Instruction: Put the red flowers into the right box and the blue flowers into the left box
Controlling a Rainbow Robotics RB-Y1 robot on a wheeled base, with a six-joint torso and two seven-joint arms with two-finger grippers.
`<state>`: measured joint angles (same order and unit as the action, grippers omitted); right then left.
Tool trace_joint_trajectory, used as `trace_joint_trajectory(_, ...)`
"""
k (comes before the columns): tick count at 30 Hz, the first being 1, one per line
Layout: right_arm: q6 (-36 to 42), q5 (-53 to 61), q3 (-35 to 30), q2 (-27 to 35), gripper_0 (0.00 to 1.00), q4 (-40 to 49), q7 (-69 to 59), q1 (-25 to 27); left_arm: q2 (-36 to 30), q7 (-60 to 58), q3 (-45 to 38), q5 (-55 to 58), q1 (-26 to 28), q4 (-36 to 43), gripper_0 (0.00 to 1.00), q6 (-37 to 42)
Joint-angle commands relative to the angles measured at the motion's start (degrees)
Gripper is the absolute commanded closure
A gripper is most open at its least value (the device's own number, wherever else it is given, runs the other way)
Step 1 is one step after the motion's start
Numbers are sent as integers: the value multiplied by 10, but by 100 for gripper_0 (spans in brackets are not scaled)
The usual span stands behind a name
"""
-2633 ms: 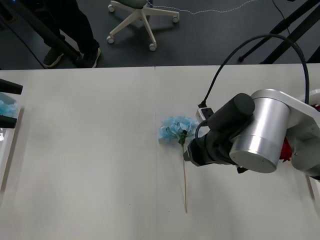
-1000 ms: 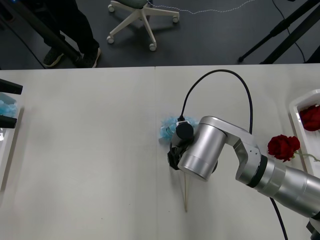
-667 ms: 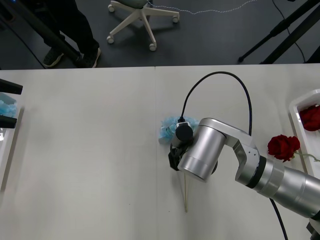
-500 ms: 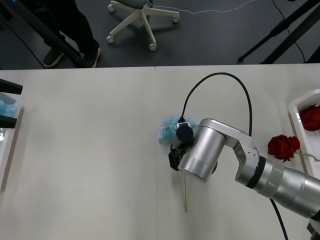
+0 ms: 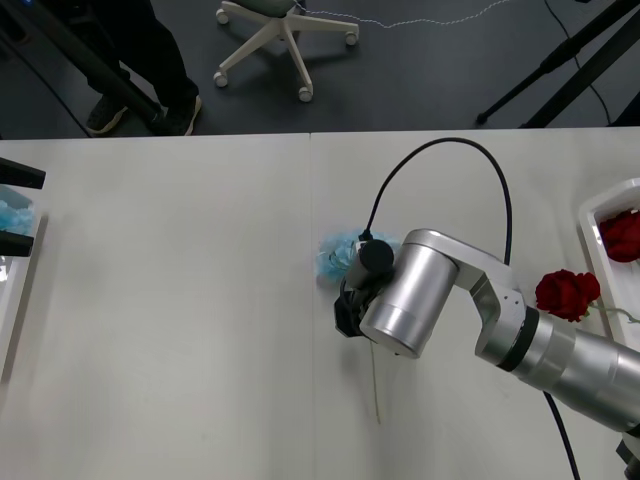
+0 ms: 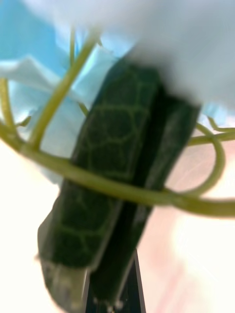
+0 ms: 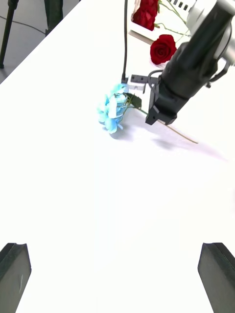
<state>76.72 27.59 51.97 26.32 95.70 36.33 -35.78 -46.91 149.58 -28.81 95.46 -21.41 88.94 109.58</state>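
Note:
A blue flower (image 5: 343,255) lies mid-table, its pale stem (image 5: 375,385) running toward me. My right gripper (image 5: 346,318) is shut on the blue flower's stem just below the bloom, as the left wrist view shows (image 7: 154,119). Up close, the green stem (image 6: 122,190) and a dark leaf (image 6: 105,186) cross in front of the closed jaws. A red rose (image 5: 566,292) lies on the table beside the right box (image 5: 590,255), which holds another red flower (image 5: 622,235). My left gripper (image 7: 116,279) is open at the table's left side, over the left box (image 5: 8,310).
A blue flower (image 5: 12,215) sits in the left box. A black cable (image 5: 440,150) loops over the right arm (image 5: 560,350). The table's far edge borders a floor with an office chair (image 5: 285,35) and tripod legs (image 5: 560,70).
The right gripper has shut on the blue flower's stem. The wrist has shifted slightly, and the stem's near end has swung a little to the right.

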Motion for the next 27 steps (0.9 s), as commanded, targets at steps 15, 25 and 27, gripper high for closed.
trace_joint_trajectory(15, 16, 288, -243, 86, 100, 205, 256, -17, -26, 37, 2, 7, -17, 7, 0, 3)
trace_joint_trajectory(25, -67, 432, -303, 46, 100, 196, 364, -17, -13, 36, 17, 2, 3, 7, 0, 3)
trace_joint_trajectory(27, -76, 469, -318, 41, 100, 196, 392, -17, -16, 33, 24, 1, -1, 8, 0, -3)
